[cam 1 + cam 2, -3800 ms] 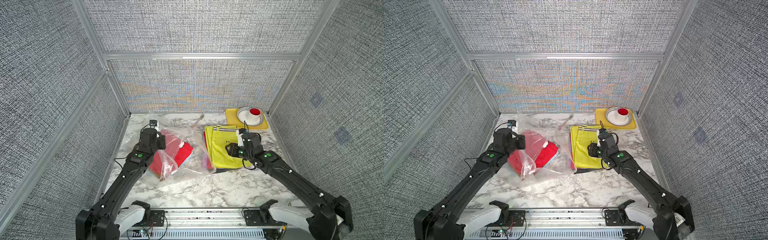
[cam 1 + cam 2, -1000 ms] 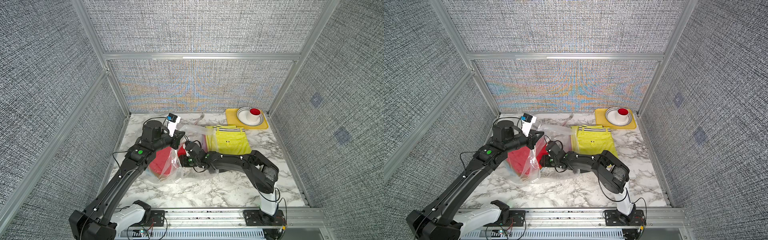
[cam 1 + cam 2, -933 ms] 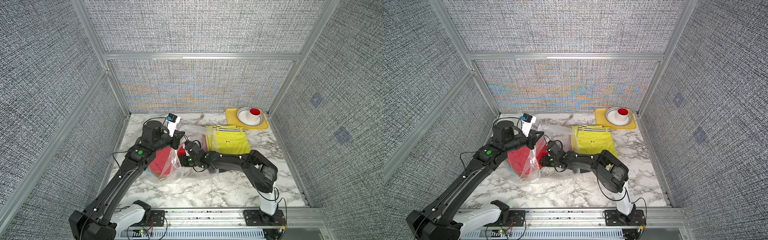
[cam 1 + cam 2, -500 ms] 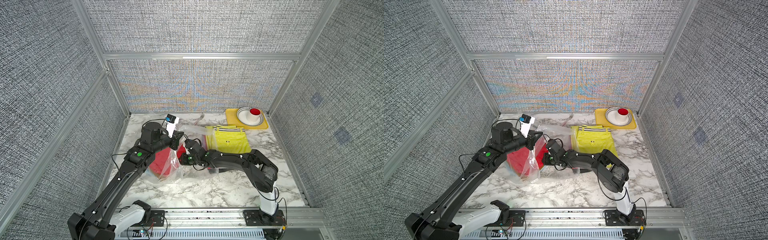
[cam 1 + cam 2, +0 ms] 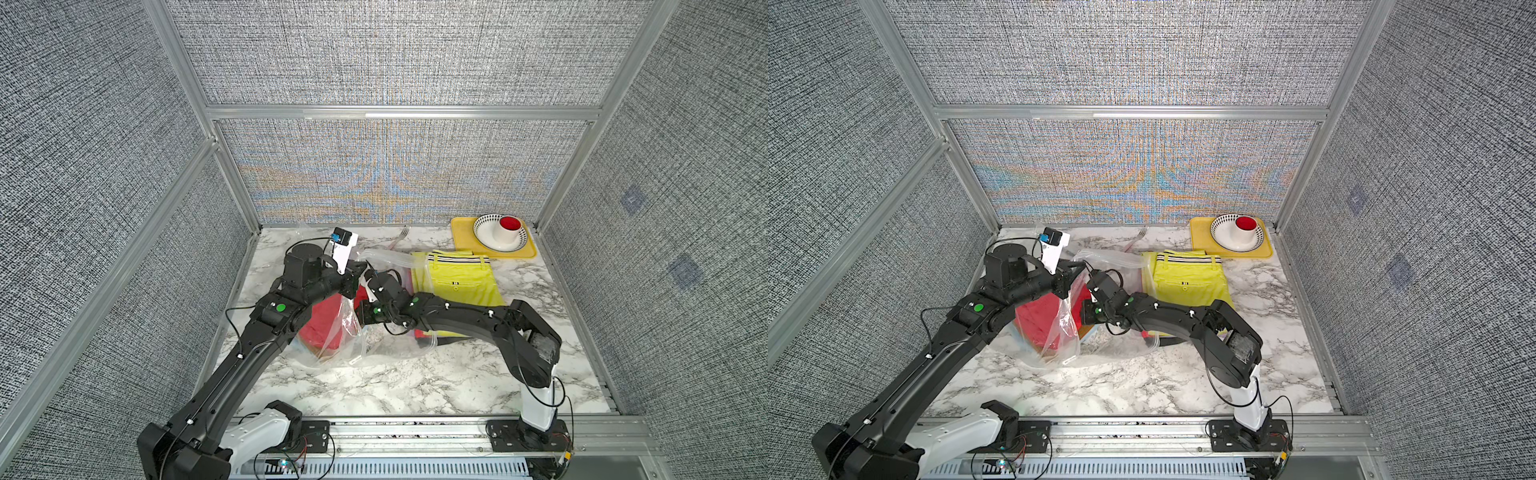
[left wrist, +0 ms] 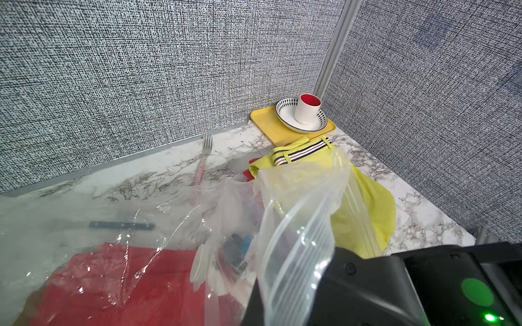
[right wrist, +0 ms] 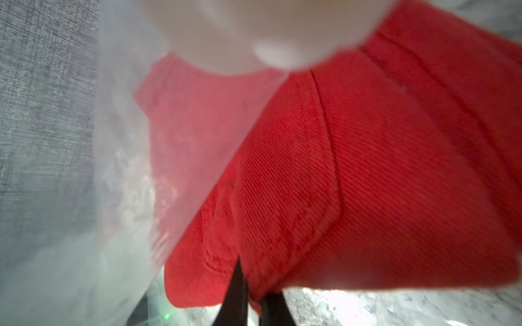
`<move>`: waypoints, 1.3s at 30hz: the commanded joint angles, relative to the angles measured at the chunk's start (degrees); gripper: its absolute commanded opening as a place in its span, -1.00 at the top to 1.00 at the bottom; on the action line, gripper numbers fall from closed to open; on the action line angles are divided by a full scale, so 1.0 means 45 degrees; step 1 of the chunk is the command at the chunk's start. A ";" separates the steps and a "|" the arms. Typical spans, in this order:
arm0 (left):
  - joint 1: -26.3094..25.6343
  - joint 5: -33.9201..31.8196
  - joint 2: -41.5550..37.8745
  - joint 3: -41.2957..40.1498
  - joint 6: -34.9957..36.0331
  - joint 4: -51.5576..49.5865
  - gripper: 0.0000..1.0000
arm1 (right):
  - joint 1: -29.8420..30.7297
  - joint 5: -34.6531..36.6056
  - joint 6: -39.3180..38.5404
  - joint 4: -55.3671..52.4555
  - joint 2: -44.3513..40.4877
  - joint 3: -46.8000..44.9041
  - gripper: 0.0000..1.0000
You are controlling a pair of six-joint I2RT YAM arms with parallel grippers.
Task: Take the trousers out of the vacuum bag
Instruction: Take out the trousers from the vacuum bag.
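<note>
Right arm has swung across since a few seconds back: then it was over the yellow trousers, now it reaches leftward into the bag's mouth. Its jaws have gone from apart to pinched within the last second.

Left side: left gripper (image 5: 356, 272) clamped tight on the ribbed rim of the vacuum bag (image 5: 332, 338), holding that edge lifted off the marble table (image 5: 415, 386).

Bag is clear and crinkled, slumped left of centre. Red trousers (image 5: 322, 328) lie folded inside it, seen through the film in both top views.

Right gripper (image 7: 252, 302) is inside the bag, closed on a fold of the red cloth near a seam.

Further right: yellow trousers (image 5: 457, 280) with a striped waistband lie flat outside the bag, whose loose edge overlaps their left side.

Far right corner: yellow tray (image 5: 459, 239) with bowl (image 5: 482, 227) and cup (image 5: 509, 232).
</note>
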 commanded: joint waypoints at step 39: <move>0.0005 -0.2752 0.0250 0.0893 -0.0009 -0.0175 1.00 | 0.0792 0.1307 0.2134 -0.0234 -0.3092 -0.4025 0.37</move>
